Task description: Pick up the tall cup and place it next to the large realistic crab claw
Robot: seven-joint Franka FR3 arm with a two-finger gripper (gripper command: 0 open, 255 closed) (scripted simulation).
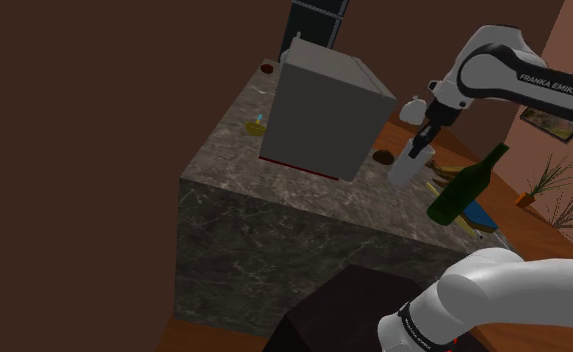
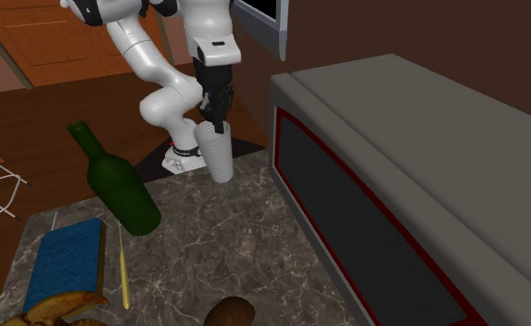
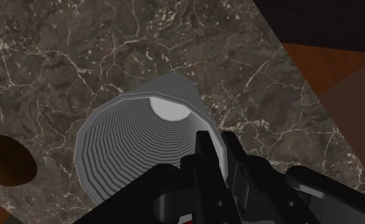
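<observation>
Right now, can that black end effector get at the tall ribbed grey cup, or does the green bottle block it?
Seemingly yes: the end effector sits at the tall ribbed grey cup, fingers apparently pinching its rim. The dark green wine bottle stands apart, aside.

The tall cup (image 2: 219,153) is pale grey with ribbed walls. It stands upright near the marbled counter's (image 2: 254,231) far edge in the second exterior view, its rim pinched by the gripper (image 2: 214,125). The tan-orange crab claw (image 2: 64,306) lies well apart, at that view's near left.
</observation>
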